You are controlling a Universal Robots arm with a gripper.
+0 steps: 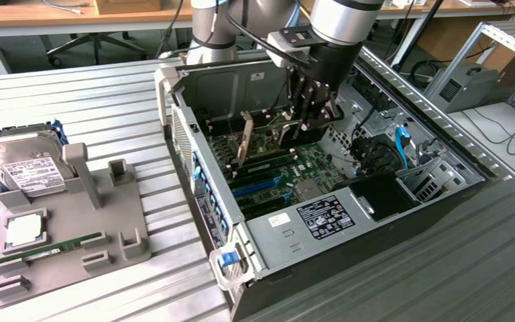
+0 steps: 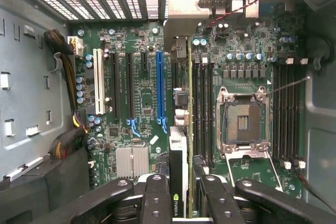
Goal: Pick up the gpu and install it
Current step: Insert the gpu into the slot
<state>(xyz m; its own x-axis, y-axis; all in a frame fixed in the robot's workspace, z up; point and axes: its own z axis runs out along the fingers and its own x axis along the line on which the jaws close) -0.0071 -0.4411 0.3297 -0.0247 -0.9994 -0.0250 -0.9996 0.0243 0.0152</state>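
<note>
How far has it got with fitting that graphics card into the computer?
Done: the gpu is picked up, clamped in the end effector. In hand: it hangs inside the open case, over the motherboard near the blue slot. Left: seating it; I cannot tell whether it is plugged in.

A: Exterior view is bright, with even diffuse light from above. The ribbed counter (image 1: pixel 88 107) has a soft sheen and no hard glare.
B: Shadows?
A: Soft. Darkest inside the case (image 1: pixel 280 231) below the arm, and the black shroud (image 1: pixel 383 194) goes near featureless.
B: Wrist view?
A: The motherboard (image 2: pixel 142 98) is evenly lit. The vent grilles (image 2: pixel 84 1) are blown out white, backlit from outside. The fingers (image 2: pixel 156 198) read dark, with small highlights on the screws. The gpu (image 2: pixel 178 156) edge catches light and looks pale. The case walls at the sides are dimmer.
</note>
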